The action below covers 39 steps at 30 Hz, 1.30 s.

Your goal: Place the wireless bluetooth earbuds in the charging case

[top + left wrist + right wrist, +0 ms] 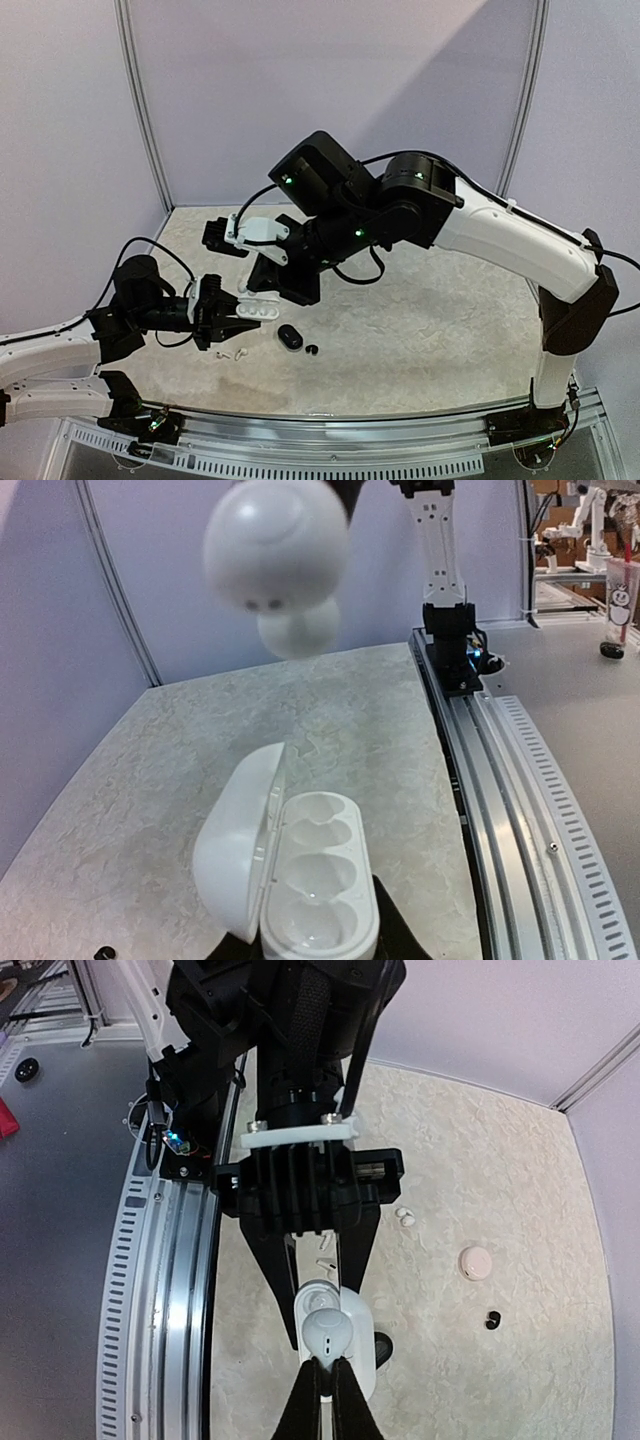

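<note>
I find my right tool [326, 1378] pinched together on a white earbud [328, 1330], which hangs directly above the open charging case [235, 855]. My left tool [235, 320] is clamped on that case's base from the sides. The lid stands swung aside.

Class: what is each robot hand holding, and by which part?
The left hand grips the open white case by the sides of its base. The right hand pinches a white earbud by its narrower end.
</note>
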Tool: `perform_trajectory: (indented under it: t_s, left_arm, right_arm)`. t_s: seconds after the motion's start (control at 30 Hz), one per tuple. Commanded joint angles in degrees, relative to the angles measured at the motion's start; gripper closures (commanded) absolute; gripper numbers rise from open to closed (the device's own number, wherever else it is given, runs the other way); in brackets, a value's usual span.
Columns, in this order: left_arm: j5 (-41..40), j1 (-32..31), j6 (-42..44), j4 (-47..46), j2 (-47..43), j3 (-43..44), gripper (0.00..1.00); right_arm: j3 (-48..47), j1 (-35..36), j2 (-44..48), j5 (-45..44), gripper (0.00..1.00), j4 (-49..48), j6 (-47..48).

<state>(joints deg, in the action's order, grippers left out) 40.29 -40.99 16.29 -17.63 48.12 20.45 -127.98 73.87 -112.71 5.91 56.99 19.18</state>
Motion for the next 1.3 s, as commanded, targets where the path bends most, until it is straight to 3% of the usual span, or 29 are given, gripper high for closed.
perform_trajectory:
  t_s: [0.0, 0.33, 0.43, 0.6, 0.83, 1.27]
  left_arm:
    - [0.9, -1.2, -0.1, -3.6, -0.5, -1.2, 1.0]
    - [-0.3, -1.2, -0.8, -6.4, 0.0, -1.7, 1.0]
    - [0.3, -1.2, -1.2, -7.0, 0.3, -1.6, 1.0]
    - [3.8, -1.3, -1.7, -7.0, 0.2, -1.5, 1.0]
    - [5.8, -1.2, -1.7, -4.2, -0.9, -0.7, 1.0]
    - [7.3, -1.2, 0.0, -4.2, -0.6, -0.2, 1.0]
  right_arm:
    - [4.2, 0.0, 5.0, 0.4, 1.0, -4.2, -5.0]
    - [14.8, -1.6, 13.5, -4.0, 1.0, -13.3, -26.8]
    - [19.2, -1.6, 15.8, -2.0, 1.0, -16.4, -28.6]
    - [22.3, -1.2, 17.7, 1.7, 1.0, -13.8, -20.9]
    - [11.6, 0.8, 8.5, 1.4, 1.0, -0.4, -5.6]
    - [11.4, 1.8, 7.3, 0.8, 1.0, -0.6, -4.2]
